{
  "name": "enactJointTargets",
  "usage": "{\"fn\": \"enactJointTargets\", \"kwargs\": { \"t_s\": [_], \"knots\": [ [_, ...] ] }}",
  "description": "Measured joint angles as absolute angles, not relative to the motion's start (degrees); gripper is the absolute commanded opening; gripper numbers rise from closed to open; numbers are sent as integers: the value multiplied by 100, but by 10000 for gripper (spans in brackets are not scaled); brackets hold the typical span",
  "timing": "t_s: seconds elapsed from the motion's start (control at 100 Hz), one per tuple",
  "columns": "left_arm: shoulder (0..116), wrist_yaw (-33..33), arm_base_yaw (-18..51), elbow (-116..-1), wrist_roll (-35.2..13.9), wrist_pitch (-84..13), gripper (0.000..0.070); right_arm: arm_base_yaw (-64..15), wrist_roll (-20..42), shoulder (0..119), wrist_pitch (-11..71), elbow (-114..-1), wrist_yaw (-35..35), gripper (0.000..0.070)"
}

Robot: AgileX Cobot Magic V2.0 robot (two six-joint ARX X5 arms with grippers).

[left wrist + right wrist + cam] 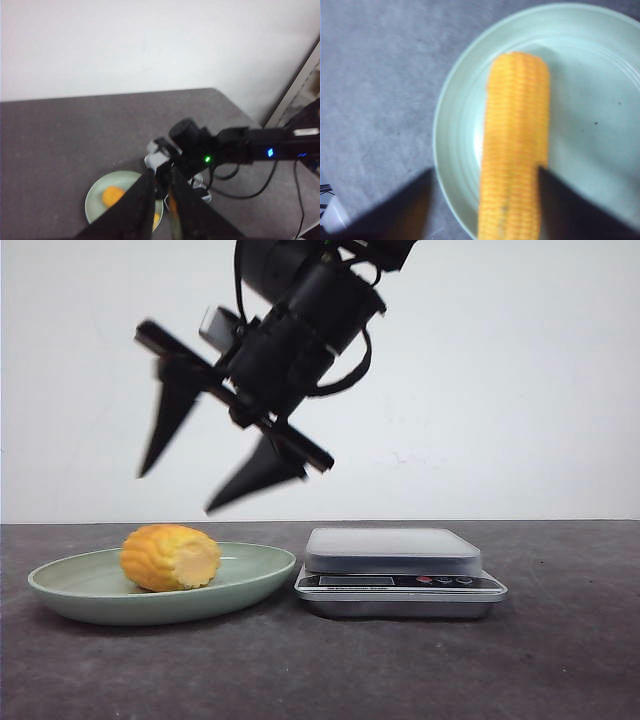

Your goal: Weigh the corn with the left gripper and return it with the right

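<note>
Corn (170,557) on plate (70,590), R gripper (190,475) above, fingers apart

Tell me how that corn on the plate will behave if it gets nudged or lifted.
The corn looks like a rounded cylinder lying on its side, so it would probably roll across the smooth green plate. Its ribbed kernel rows should give some grip. It seems stiff, likely keeping its shape when squeezed.

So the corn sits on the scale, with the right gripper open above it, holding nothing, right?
No: the corn lies on the green plate, not on the scale beside it, as the front view shows. The right gripper is indeed open above the corn, holding nothing.
</note>
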State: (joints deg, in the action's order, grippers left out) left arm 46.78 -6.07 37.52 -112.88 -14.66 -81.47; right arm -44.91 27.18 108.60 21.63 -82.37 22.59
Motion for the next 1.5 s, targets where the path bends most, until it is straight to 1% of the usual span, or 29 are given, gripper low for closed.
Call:
{"fn": "enactJointTargets", "kwargs": {
  "t_s": [0.08, 0.15, 0.28, 0.36, 0.45, 0.57, 0.66, 0.76, 0.86, 1.01, 1.22, 1.29, 1.33, 1.42, 1.5],
  "knots": [
    [4665, -607, 3752, -11078, -1466, -8147, 0, -4501, 2567, 10556, 2119, -8237, 2217, 2],
    [4633, -607, 3752, -10879, -1466, -8147, 0, -4519, 2401, 10175, 2064, -8237, 2043, 2],
    [4556, -607, 3752, -10630, -1466, -8147, 0, -4569, 1905, 9240, 2056, -8237, 1494, 2],
    [4493, -607, 3752, -10547, -1466, -8147, 0, -4663, 1461, 8562, 2134, -8237, 985, 2],
    [4427, -607, 3752, -10530, -1466, -8147, 0, -4853, 860, 7760, 2429, -8261, 322, 2],
    [4370, -792, 3752, -10530, -1459, -8147, 0, -5135, 56, 6689, 3151, -8281, -803, 2],
    [4370, -1157, 3752, -10530, -1457, -8147, 0, -5262, -231, 5970, 3745, -8278, -1531, 2],
    [4370, -1575, 3752, -10530, -1455, -8147, 0, -5282, -329, 5194, 4213, -8169, -1911, 1],
    [4370, -1831, 3752, -10530, -1455, -8147, 0, -5282, -373, 4429, 4445, -7881, -1970, 1],
    [4370, -2276, 3752, -10519, -1376, -8147, 0, -5284, -419, 3277, 4154, -7146, -2154, 2],
    [4370, -2611, 3752, -10370, -1293, -8145, 0, -5284, -451, 2069, 4038, -5776, -2877, 1],
    [4370, -2665, 3752, -10287, -1330, -8110, 0, -5284, -449, 1828, 3769, -5391, -2884, 2],
    [4370, -2665, 3752, -10241, -1345, -7907, 0, -5284, -443, 1747, 3632, -5264, -2867, 1],
    [4388, -2665, 3752, -10235, -1356, -7299, 0, -5284, -408, 1710, 3430, -5212, -2825, 1],
    [4388, -2665, 3752, -10235, -1378, -7188, 0, -5284, -399, 1708, 3387, -5214, -2825, 1]
  ]
}}
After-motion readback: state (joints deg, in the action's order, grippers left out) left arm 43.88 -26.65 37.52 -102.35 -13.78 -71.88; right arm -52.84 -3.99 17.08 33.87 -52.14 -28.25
